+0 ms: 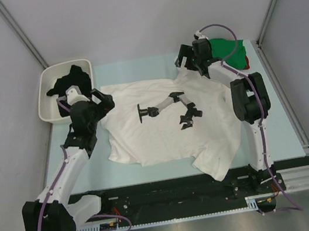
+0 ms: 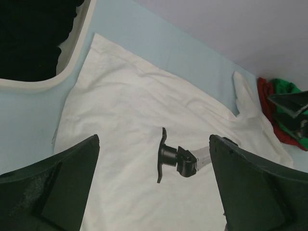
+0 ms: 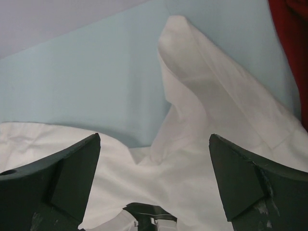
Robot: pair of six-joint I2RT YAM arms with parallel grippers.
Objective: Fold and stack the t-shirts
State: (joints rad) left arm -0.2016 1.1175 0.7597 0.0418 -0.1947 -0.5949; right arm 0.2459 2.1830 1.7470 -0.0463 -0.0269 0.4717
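Sitting far left, white tray (image 1: 46, 107) holds black t-shirt (image 1: 71, 80); left gripper (image 2: 154, 140), jaws spread, hangs over white t-shirt (image 1: 163, 134) lying flat mid-table with a black jointed piece (image 1: 168, 108) on it. Right gripper (image 3: 154, 139), jaws spread, above its far sleeve; green t-shirt (image 1: 228, 53) and red t-shirt (image 1: 246, 63) bunched far right.

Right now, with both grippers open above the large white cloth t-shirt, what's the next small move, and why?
Probably lower the right gripper onto the raised, creased sleeve of the large white cloth t-shirt and close: its jaws stand open, the sleeve lies just ahead, and the shirt is spread but unfolded.
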